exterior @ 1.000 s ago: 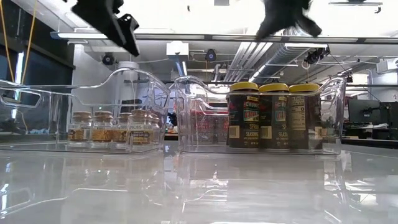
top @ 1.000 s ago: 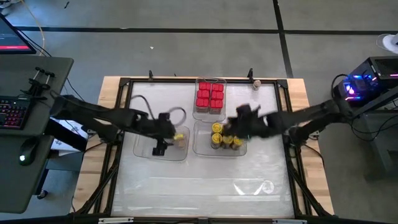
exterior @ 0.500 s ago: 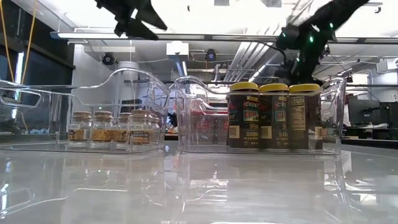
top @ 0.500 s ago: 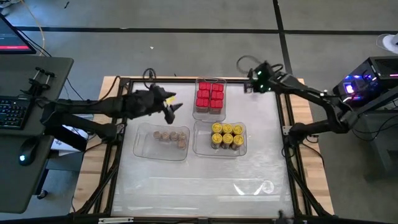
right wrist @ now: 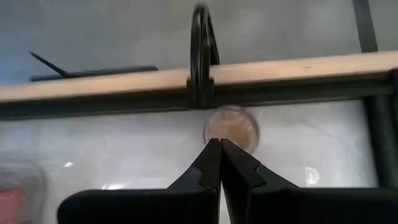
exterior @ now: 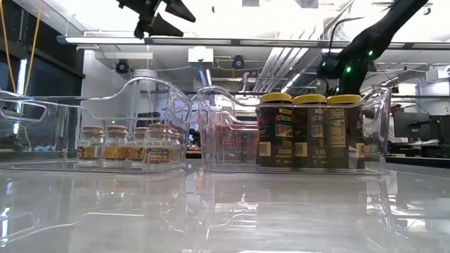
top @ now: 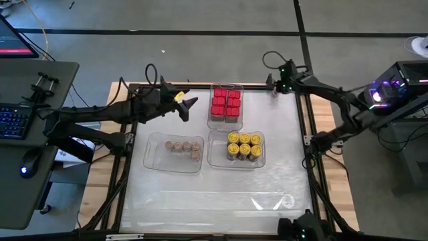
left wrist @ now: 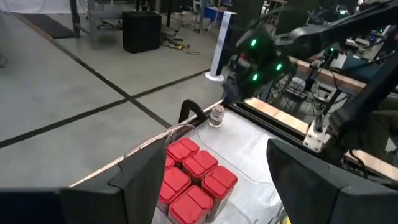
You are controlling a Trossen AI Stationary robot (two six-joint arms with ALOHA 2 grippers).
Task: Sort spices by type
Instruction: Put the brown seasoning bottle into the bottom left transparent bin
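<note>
Spices [top: 242, 146] sit grouped by kind: red, yellow-lidded, tan-brown.

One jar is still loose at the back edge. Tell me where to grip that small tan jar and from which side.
Grip the small tan jar across its round body, coming straight down from above. It stands upright and alone near the table's far frame rail, which probably blocks a sideways approach from behind. The right gripper hovers above it, shut; it would need to open first.
</note>
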